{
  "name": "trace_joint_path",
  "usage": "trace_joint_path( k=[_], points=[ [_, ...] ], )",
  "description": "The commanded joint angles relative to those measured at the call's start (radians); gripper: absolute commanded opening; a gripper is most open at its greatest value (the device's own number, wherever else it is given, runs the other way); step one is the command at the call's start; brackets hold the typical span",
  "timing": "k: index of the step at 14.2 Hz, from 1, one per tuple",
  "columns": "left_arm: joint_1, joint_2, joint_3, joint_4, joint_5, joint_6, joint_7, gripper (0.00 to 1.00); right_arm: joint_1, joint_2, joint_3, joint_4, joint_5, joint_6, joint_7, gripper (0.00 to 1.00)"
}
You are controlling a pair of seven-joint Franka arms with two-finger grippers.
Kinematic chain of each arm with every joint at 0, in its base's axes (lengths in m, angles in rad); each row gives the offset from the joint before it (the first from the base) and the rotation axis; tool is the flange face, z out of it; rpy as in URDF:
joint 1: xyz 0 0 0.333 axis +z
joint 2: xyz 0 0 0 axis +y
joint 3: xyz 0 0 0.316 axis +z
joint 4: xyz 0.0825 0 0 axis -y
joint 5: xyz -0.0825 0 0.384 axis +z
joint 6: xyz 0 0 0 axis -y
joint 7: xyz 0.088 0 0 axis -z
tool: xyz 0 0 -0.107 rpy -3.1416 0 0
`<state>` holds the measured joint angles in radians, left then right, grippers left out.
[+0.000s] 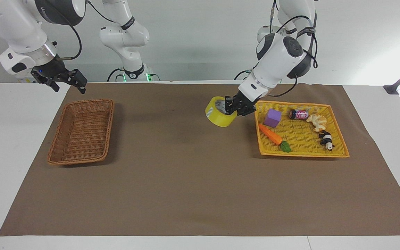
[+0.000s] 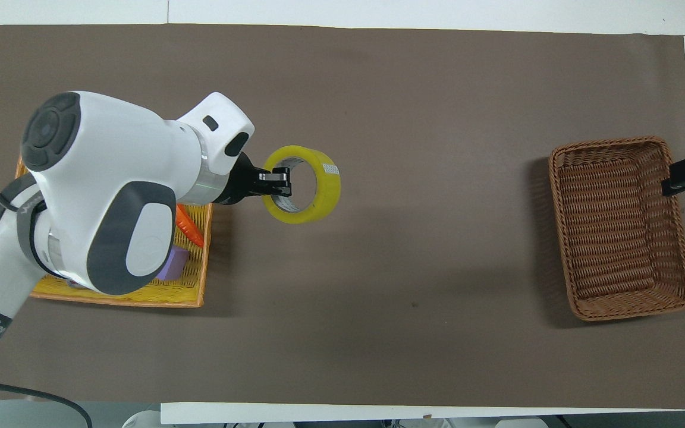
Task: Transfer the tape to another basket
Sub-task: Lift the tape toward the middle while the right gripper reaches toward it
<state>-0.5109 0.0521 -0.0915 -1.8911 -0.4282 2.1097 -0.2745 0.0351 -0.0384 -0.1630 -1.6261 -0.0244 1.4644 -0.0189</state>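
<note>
Carrying is the step in hand: the tape (image 1: 221, 116) is held in the air by the left gripper (image 1: 230, 108), whose fingers are clamped on the roll's wall, one inside the white core and one outside, as the overhead view shows. The roll is lifted clear of the brown mat (image 1: 193, 180), out of the yellow tray (image 1: 302, 151) and just beside that tray's edge toward the right arm's end of the table. Left in the yellow tray are a purple cube (image 1: 272, 117), a carrot (image 1: 271, 134), a small can (image 1: 298, 114), a croissant (image 1: 317, 121) and a panda figure (image 1: 326, 140).

The basket (image 1: 82, 158) is well apart from the yellow tray, at the right arm's end of the table, and nothing is seen in it. Most of the mat between tray and basket remains to be crossed, so the task is judged to be in its early middle. The right gripper (image 1: 66, 79) is held above the mat's corner beside the basket; this arm waits, and its fingers are parted.

For the next move, a long level sweep away from the yellow tray is called for, with the roll kept high enough to pass the basket's rim. Should the basket lie outside the left arm's reach, a handover or a set-down midway would be needed.
</note>
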Motion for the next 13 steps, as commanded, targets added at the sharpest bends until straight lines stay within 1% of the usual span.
trace_joint_path(
  k=[1, 3, 5, 7, 9, 10, 11, 13],
  points=[
    [-0.028, 0.009, 0.018, 0.020, -0.020, 0.015, 0.000, 0.00, -0.003, -0.018, 0.002, -0.018, 0.000, -0.002, -0.012, 1.00],
    [-0.026, 0.011, 0.018, 0.020, -0.020, 0.018, 0.003, 0.00, -0.003, -0.018, 0.002, -0.018, 0.000, -0.003, -0.012, 1.00],
    [-0.026, 0.011, 0.018, 0.021, -0.021, 0.022, 0.001, 0.00, 0.002, -0.024, 0.009, -0.017, 0.000, -0.057, -0.021, 1.00],
    [-0.028, 0.012, 0.018, 0.020, -0.020, 0.041, 0.000, 0.00, 0.000, -0.031, 0.011, -0.020, 0.020, -0.061, -0.032, 1.00],
    [-0.028, 0.012, 0.018, 0.020, -0.020, 0.039, -0.002, 0.00, 0.000, -0.032, 0.013, -0.032, 0.218, -0.049, -0.108, 1.00],
    [-0.028, 0.012, 0.018, 0.017, -0.020, 0.041, -0.002, 0.00, 0.003, -0.034, 0.016, -0.044, 0.295, -0.004, -0.127, 1.00],
    [-0.028, 0.012, 0.018, 0.018, -0.020, 0.041, -0.003, 0.00, 0.003, -0.041, 0.040, -0.076, 0.351, 0.038, -0.134, 1.00],
    [-0.028, 0.011, 0.018, 0.017, -0.020, 0.039, -0.002, 0.00, 0.009, -0.077, 0.095, -0.159, 0.557, 0.108, -0.125, 1.00]
  ],
)
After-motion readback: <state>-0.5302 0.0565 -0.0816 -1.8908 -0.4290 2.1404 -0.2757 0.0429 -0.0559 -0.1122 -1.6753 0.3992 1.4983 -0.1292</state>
